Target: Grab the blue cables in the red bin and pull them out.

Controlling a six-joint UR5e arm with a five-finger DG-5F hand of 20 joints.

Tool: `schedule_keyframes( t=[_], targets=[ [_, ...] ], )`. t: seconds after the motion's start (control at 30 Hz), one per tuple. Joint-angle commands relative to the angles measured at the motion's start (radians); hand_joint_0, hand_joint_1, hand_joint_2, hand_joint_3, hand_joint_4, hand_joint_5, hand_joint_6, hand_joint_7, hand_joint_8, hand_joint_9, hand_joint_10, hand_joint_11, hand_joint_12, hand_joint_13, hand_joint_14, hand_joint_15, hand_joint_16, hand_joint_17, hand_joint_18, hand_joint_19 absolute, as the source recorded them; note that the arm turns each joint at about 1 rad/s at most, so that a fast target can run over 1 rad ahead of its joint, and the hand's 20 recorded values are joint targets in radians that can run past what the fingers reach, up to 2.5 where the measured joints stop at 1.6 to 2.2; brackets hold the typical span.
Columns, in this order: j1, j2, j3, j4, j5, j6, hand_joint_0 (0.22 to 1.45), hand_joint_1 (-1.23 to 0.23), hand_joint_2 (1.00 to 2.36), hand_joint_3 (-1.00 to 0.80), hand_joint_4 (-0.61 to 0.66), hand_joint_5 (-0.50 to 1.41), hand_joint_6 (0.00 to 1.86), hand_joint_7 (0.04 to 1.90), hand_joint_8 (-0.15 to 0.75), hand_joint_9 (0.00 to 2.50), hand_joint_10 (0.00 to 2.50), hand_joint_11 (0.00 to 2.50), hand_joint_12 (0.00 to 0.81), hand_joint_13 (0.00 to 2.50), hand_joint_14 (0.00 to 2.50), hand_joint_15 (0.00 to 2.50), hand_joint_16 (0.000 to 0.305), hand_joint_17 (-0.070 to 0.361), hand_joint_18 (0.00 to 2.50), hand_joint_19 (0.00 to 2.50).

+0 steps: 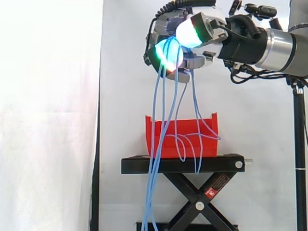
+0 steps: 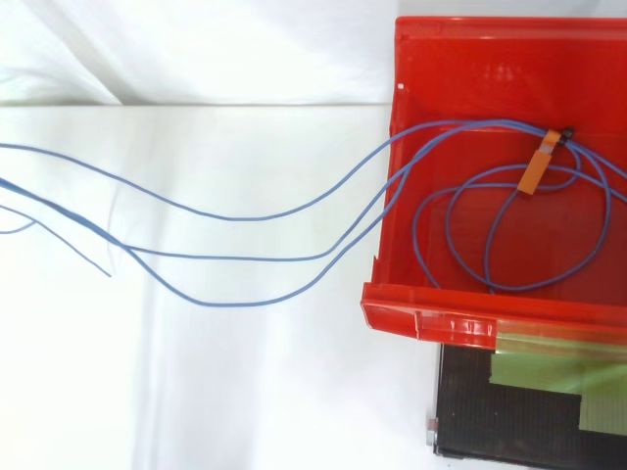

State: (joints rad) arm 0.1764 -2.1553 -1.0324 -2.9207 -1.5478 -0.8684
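From the side, the hand [image 1: 211, 36] is high above the red bin [image 1: 202, 139] on its black stand [image 1: 183, 164], fingers curled round the blue cables [image 1: 161, 120], which hang down from it. From above, cable loops with an orange tag [image 2: 534, 173] lie in the bin, and strands trail out over its left wall.

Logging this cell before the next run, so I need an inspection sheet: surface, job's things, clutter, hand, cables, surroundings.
Surface: black stand, level, carrying the bin.
Job's things: red bin upright on the stand; blue cables partly lifted out.
Clutter: nothing seen.
Hand: hand raised above the bin, fingers curled round the cables.
Cables: strands hang from the hand past the stand; loops with an orange tag lie in the bin.
Surroundings: white curtain behind.
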Motion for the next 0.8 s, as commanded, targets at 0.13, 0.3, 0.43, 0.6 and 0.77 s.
schedule_keyframes(
  t=[0.13,0.3,0.43,0.6,0.77],
  targets=[
    [0.000,0.002,0.000,-0.005,0.000,-0.001,0.74,-0.86,1.00,-1.00,0.05,0.74,0.59,0.49,0.380,0.26,2.50,0.36,0.460,1.07,2.50,0.45,0.062,0.139,1.30,1.25],
    [0.000,0.000,0.000,-0.006,0.000,-0.001,0.77,-0.91,1.00,-1.00,0.04,0.71,0.64,0.45,0.373,0.26,2.50,0.37,0.441,1.04,2.50,0.45,0.059,0.132,1.29,1.29],
    [0.002,0.002,0.000,-0.008,0.000,-0.001,0.81,-0.93,1.00,-1.00,0.03,0.69,0.66,0.45,0.358,0.25,2.50,0.38,0.430,1.03,2.50,0.45,0.057,0.127,1.28,1.32],
    [0.003,0.000,0.000,-0.008,-0.008,-0.008,0.84,-0.95,1.00,-1.00,0.03,0.68,0.72,0.41,0.349,0.25,2.50,0.38,0.418,1.02,2.50,0.44,0.054,0.122,1.25,1.34],
    [0.000,0.000,0.000,-0.006,-0.037,-0.085,0.85,-0.95,1.00,-1.00,0.03,0.67,0.73,0.40,0.348,0.24,2.50,0.37,0.420,1.01,2.50,0.45,0.053,0.119,1.25,1.33]
  ],
)
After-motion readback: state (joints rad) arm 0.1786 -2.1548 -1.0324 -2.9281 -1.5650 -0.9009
